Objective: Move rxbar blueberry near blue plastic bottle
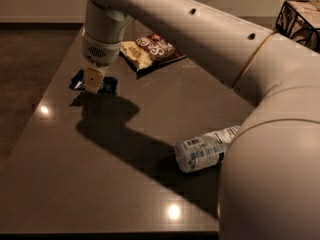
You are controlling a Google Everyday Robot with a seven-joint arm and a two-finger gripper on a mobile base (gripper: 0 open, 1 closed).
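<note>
The gripper [93, 81] is held low over the far-left part of the table [100, 189], close to its left edge, directly on top of the snack bar [108, 85]. Whether its grip is closed on the bar cannot be told. The small, flat, dark-blue wrapper is seen on both sides of the gripper.

A broad stretch of bare tabletop lies between the bar and the bottle [202, 150], crossed only by the arm's shadow. The bottle is laid on its side toward the front right, partly hidden by the bulky arm [200, 29].

A crinkled yellow-and-brown chip bag [150, 51] is found just behind the bar. A wire basket [299, 19] is set at the far right. The table surface is dark, smooth and glossy, with lamp reflections.
</note>
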